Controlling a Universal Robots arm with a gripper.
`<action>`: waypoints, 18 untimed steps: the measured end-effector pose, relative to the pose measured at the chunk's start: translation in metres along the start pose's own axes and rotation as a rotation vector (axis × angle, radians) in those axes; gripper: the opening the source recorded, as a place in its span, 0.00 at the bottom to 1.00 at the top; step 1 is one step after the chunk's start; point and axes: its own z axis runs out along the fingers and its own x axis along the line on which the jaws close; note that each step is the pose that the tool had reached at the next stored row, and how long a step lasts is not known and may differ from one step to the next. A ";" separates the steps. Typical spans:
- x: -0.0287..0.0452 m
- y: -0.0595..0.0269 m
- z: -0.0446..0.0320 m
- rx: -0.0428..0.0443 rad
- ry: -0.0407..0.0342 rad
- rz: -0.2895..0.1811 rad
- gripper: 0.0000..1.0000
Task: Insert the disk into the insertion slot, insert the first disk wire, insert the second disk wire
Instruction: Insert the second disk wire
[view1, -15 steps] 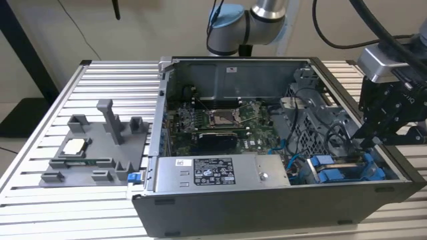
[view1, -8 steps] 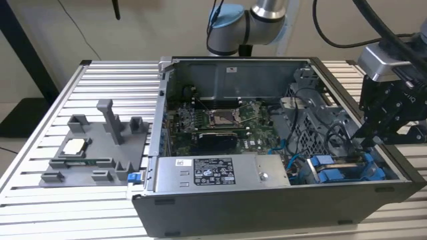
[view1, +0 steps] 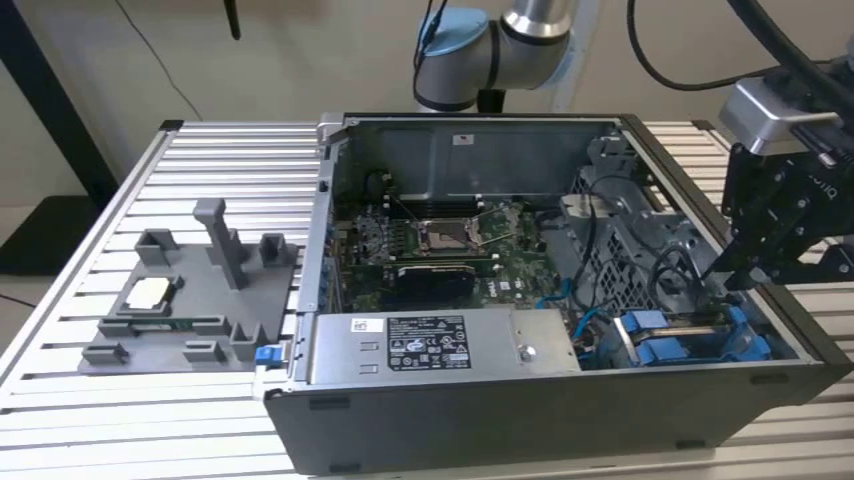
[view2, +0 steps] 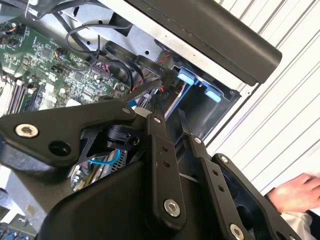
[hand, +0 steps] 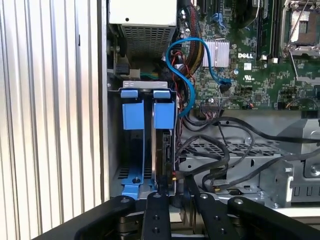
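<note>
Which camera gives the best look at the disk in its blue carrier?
The first wrist view: it looks straight at the disk seated in the insertion slot, unobstructed. The exterior view shows its blue carrier low inside the case; the second wrist view catches its blue tabs.

- Black cables (hand: 235, 125) crowd just beside the disk (hand: 164, 115) seated in the insertion slot (hand: 142, 86).
- Blue cable (hand: 186, 40) loops near.
- Slatted counter (hand: 50, 125) beyond the case wall (hand: 103, 125) lies open.

A printed sticker (view1: 427, 345) marks the power-supply box (view1: 541, 338), white lettering (hand: 244, 55) the motherboard (hand: 260, 82).
</note>
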 end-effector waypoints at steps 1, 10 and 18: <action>0.0000 0.0000 -0.0002 0.0000 -0.0001 0.000 0.27; -0.0004 -0.0043 -0.0002 0.0000 -0.0014 0.000 0.27; -0.0009 -0.0177 0.0004 -0.0001 -0.0134 0.000 0.27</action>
